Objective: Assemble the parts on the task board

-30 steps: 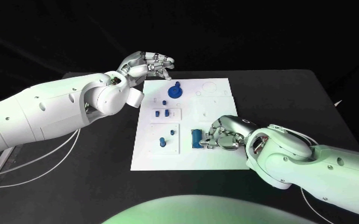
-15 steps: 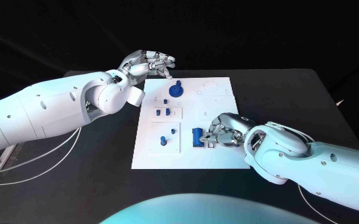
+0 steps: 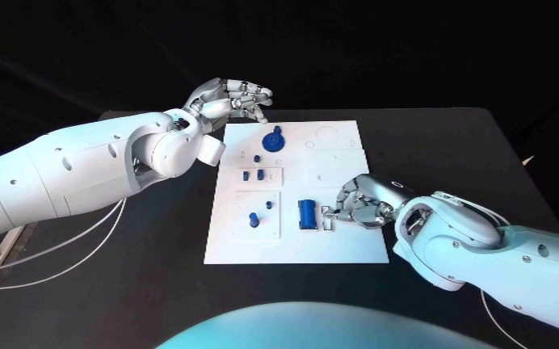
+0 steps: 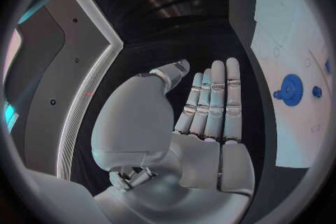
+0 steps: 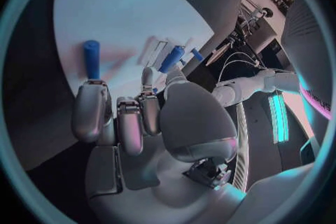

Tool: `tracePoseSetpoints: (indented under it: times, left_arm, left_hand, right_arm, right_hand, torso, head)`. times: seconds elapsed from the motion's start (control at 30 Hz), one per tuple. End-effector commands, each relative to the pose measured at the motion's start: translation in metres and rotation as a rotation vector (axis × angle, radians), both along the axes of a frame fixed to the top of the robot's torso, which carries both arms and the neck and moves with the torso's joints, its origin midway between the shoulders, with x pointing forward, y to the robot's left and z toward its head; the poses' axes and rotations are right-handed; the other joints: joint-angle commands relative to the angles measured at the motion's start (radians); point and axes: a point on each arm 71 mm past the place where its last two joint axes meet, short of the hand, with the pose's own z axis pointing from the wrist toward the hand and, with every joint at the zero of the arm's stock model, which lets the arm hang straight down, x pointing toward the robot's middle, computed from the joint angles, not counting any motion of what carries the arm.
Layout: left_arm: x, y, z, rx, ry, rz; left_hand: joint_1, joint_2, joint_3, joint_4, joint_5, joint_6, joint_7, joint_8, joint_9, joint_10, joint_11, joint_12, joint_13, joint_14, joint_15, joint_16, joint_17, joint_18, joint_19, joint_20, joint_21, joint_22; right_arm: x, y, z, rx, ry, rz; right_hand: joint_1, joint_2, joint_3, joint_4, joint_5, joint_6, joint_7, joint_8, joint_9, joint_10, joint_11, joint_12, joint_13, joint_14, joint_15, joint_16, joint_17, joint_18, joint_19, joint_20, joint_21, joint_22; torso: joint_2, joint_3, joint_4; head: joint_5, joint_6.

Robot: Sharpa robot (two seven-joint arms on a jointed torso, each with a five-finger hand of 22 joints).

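Black bench, dark room. White board at centre holds blue parts. Left robot hand released; right robot hand clenched, empty.

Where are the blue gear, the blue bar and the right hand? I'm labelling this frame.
blue gear [image 3: 274, 140], head view, its round face.
blue bar [image 3: 306, 214], head view, mid-length.
right hand [image 3: 359, 205], head view, its knuckles.

Left robot hand hovers with fingers apart, empty; right robot hand curled, empty.
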Motion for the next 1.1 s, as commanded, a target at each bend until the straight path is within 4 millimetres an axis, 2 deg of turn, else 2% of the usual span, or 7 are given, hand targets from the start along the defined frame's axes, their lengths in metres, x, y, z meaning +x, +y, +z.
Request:
tracePoseSetpoints:
  times: [0.03,0.13,0.3,0.47,0.53,0.9,1.1]
  left_arm:
    - [-0.001,-0.001,0.001,-0.010,-0.006,-0.012]
    - [-0.001,0.000,0.001,-0.010,-0.006,-0.011]
    - [-0.001,0.000,0.001,-0.011,-0.007,-0.012]
    - [-0.002,-0.001,0.002,-0.012,-0.009,-0.013]
    - [-0.002,0.000,0.002,-0.012,-0.009,-0.013]
    - [-0.002,0.000,0.002,-0.012,-0.008,-0.014]
    - [-0.002,0.000,0.002,-0.011,-0.008,-0.012]
  left_hand:
    - [-0.005,0.006,-0.006,0.001,0.006,-0.006,0.000,-0.002,0.001,-0.005,-0.001,0.003,0.001,-0.007,0.002,0.002,-0.001,0.011,0.004,0.006,-0.004,-0.001]
    - [-0.005,0.006,-0.006,0.001,0.006,-0.006,0.000,-0.002,0.001,-0.005,-0.001,0.003,0.001,-0.007,0.002,0.002,-0.001,0.011,0.004,0.006,-0.004,-0.001]
    - [-0.005,0.006,-0.006,0.001,0.006,-0.006,0.000,-0.002,0.001,-0.005,-0.001,0.003,0.001,-0.007,0.002,0.002,-0.001,0.011,0.004,0.006,-0.004,-0.001]
    - [-0.005,0.006,-0.006,0.001,0.006,-0.006,0.000,-0.002,0.001,-0.005,-0.001,0.003,0.001,-0.007,0.002,0.002,-0.001,0.011,0.004,0.006,-0.004,-0.001]
    - [-0.005,0.006,-0.006,0.001,0.006,-0.006,0.000,-0.002,0.001,-0.005,-0.001,0.003,0.001,-0.007,0.002,0.002,-0.001,0.011,0.004,0.006,-0.004,-0.001]
    - [-0.005,0.006,-0.006,0.001,0.006,-0.006,0.000,-0.002,0.001,-0.005,-0.001,0.003,0.001,-0.007,0.002,0.002,-0.001,0.011,0.004,0.006,-0.004,-0.001]
    - [-0.005,0.006,-0.006,0.001,0.006,-0.006,0.000,-0.002,0.001,-0.005,-0.001,0.003,0.001,-0.007,0.002,0.002,-0.001,0.011,0.004,0.006,-0.004,-0.001]
  right_arm:
    - [0.001,-0.015,0.015,0.098,-0.086,-0.036]
    - [0.001,-0.028,0.019,0.094,-0.093,-0.055]
    - [0.002,-0.052,0.018,0.029,-0.086,-0.087]
    - [0.001,-0.073,0.014,-0.051,-0.089,-0.119]
    - [0.000,-0.079,0.011,-0.080,-0.084,-0.129]
    - [-0.006,-0.074,-0.004,-0.106,-0.060,-0.132]
    - [-0.006,-0.067,-0.007,-0.096,-0.059,-0.126]
  right_hand:
    - [0.050,0.000,0.009,-0.011,0.002,-0.018,0.007,-0.023,-0.013,-0.012,0.004,-0.009,0.078,0.096,-0.001,0.000,0.231,-0.016,0.013,-0.003,-0.004,0.159]
    - [0.084,-0.005,0.027,-0.015,-0.043,-0.019,0.012,-0.044,-0.028,-0.015,0.009,-0.012,0.077,0.095,0.003,-0.001,0.229,-0.016,0.012,0.001,-0.008,0.160]
    - [0.092,-0.021,0.033,-0.010,-0.065,-0.027,0.023,-0.070,-0.045,-0.026,0.018,-0.028,0.065,0.093,0.010,-0.005,0.218,-0.014,0.008,0.006,-0.024,0.157]
    - [0.091,-0.025,0.034,-0.007,-0.072,-0.023,0.025,-0.075,-0.048,-0.026,0.019,-0.028,0.065,0.093,0.012,-0.004,0.221,-0.015,0.009,0.008,-0.016,0.159]
    - [0.088,-0.027,0.033,-0.004,-0.076,-0.018,0.024,-0.076,-0.049,-0.023,0.020,-0.025,0.068,0.094,0.012,-0.003,0.224,-0.016,0.011,0.009,-0.009,0.161]
    - [0.077,-0.034,0.030,0.008,-0.081,-0.007,0.024,-0.080,-0.053,-0.020,0.019,-0.022,0.071,0.095,0.013,-0.001,0.229,-0.017,0.014,0.010,-0.003,0.164]
    - [0.072,-0.034,0.030,0.011,-0.081,-0.004,0.024,-0.081,-0.054,-0.018,0.020,-0.018,0.073,0.096,0.013,0.000,0.231,-0.018,0.015,0.010,0.001,0.165]
  torso:
    - [-0.001,-0.0008,-0.0018]
    - [-0.001,-0.0010,-0.0038]
    - [-0.001,-0.0011,-0.0069]
    - [-0.002,0.0002,-0.0102]
    - [-0.002,-0.0004,-0.0092]
    - [0.001,-0.0003,-0.0018]
    - [0.001,-0.0008,-0.0040]
  head:
    - [-0.006,0.005]
    - [-0.013,0.009]
    - [-0.024,0.014]
    - [-0.031,0.015]
    - [-0.034,0.016]
    - [-0.033,0.013]
    - [-0.027,0.009]
